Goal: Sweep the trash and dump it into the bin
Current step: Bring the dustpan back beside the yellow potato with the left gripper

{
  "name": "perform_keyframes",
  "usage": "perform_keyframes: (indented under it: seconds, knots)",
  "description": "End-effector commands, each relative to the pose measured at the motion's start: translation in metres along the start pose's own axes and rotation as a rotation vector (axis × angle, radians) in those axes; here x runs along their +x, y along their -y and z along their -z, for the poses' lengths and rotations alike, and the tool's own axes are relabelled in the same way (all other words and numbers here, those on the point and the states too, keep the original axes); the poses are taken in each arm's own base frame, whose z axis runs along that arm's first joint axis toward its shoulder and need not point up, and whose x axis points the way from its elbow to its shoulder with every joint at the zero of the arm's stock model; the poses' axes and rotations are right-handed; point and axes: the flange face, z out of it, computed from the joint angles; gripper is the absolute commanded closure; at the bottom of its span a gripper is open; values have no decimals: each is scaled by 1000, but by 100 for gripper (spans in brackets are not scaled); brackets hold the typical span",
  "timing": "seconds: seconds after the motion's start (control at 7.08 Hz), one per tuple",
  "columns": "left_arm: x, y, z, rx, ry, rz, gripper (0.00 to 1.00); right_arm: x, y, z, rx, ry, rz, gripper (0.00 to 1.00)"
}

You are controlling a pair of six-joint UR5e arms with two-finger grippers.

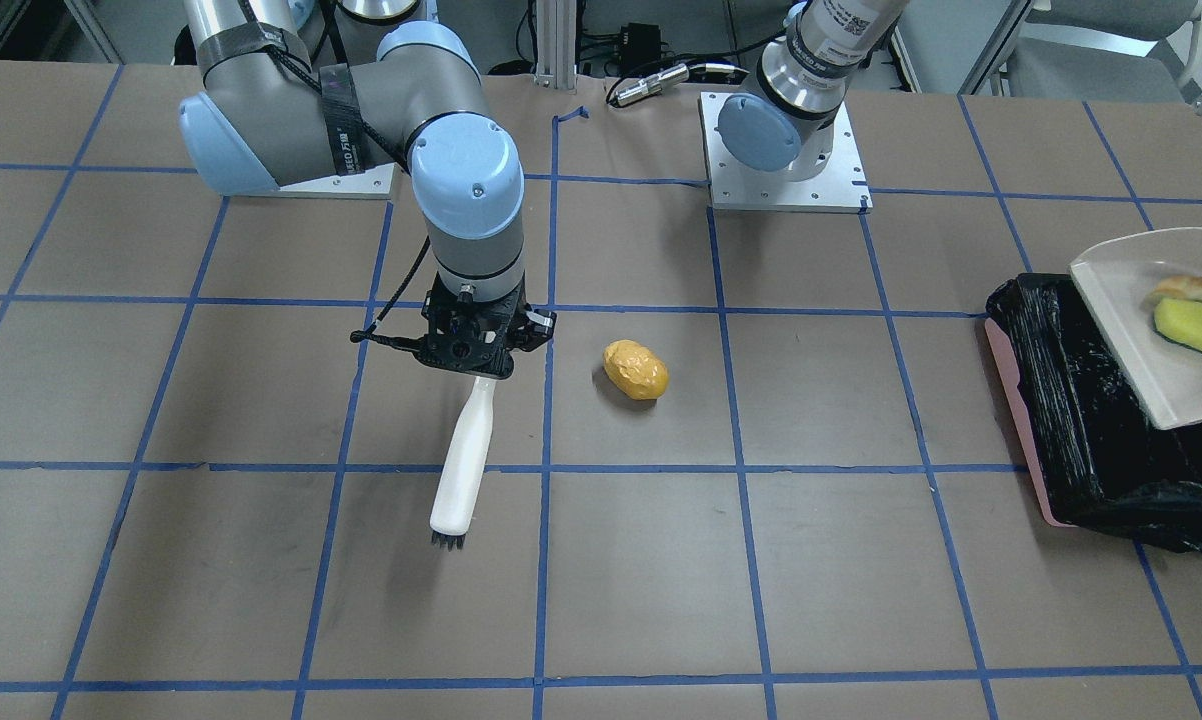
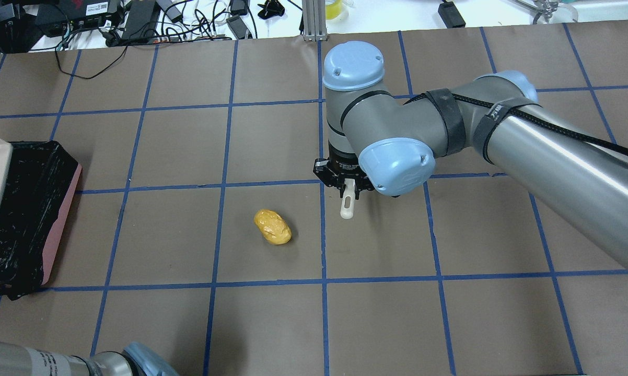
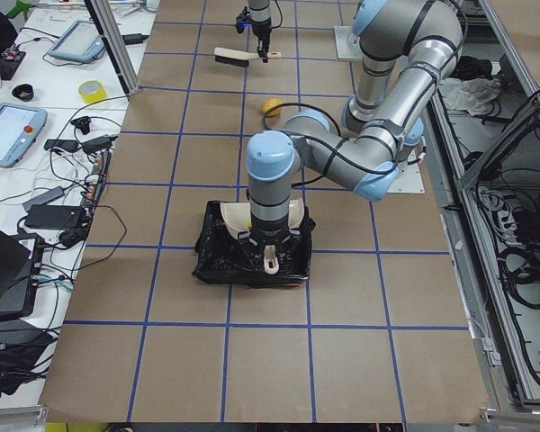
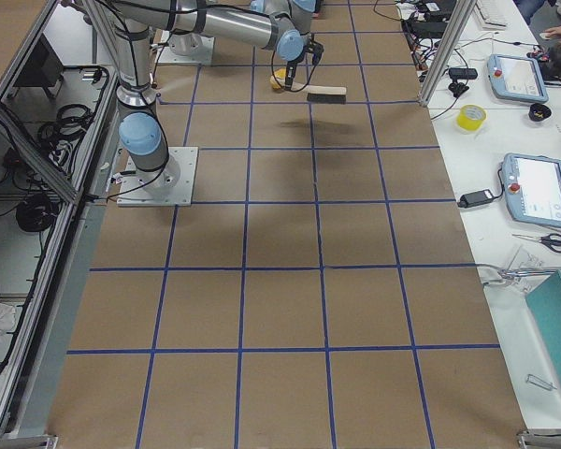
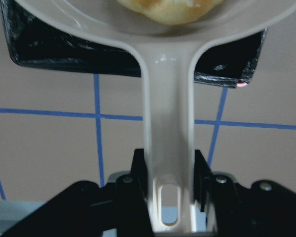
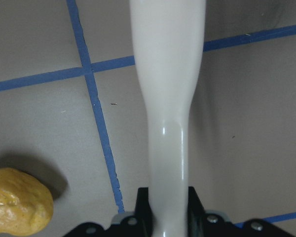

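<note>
Glossy orange roll (image 1: 635, 369), judged light, rigid, slippery, lies mid-frame on the table (image 1: 861, 560): sweep, never pinch. Right jaws clamp the brush (image 1: 461, 460) handle; left jaws clamp the dustpan (image 1: 1121, 300) over the bin (image 1: 1071, 400), frame right.

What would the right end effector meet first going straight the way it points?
Probably bare table: the right end effector points down, shut on the brush, whose bristles would land first. The orange roll lies aside.

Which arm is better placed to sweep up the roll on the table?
Right. The right gripper is shut on the brush beside the roll. The left gripper holds the dustpan, with the croissant piece and wedge in it, over the bin.
</note>
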Motion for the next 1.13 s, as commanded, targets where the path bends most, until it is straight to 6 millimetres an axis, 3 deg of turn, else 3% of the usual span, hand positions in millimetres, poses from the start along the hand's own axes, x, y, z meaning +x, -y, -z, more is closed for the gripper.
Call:
perform_keyframes:
  seconds: [0.0,0.14,0.28,0.57,0.71,0.99]
  knots:
    - [-60,128,-23,92,-52,-175,100,8,6,2,24,-36,-6,100]
    - [-71,186,-45,127,-93,-266,100,17,12,0,19,-46,-24,100]
    - [-70,228,-63,149,-128,-289,100,19,10,-4,7,-49,-25,100]
    - [-59,322,-82,168,-182,-321,100,23,-11,-18,-33,-56,-29,100]
    - [-57,355,-98,151,-163,-304,100,31,-25,-21,-37,-58,-32,100]
    - [-39,381,-125,126,-126,-308,100,26,-47,-30,-55,-64,-45,100]
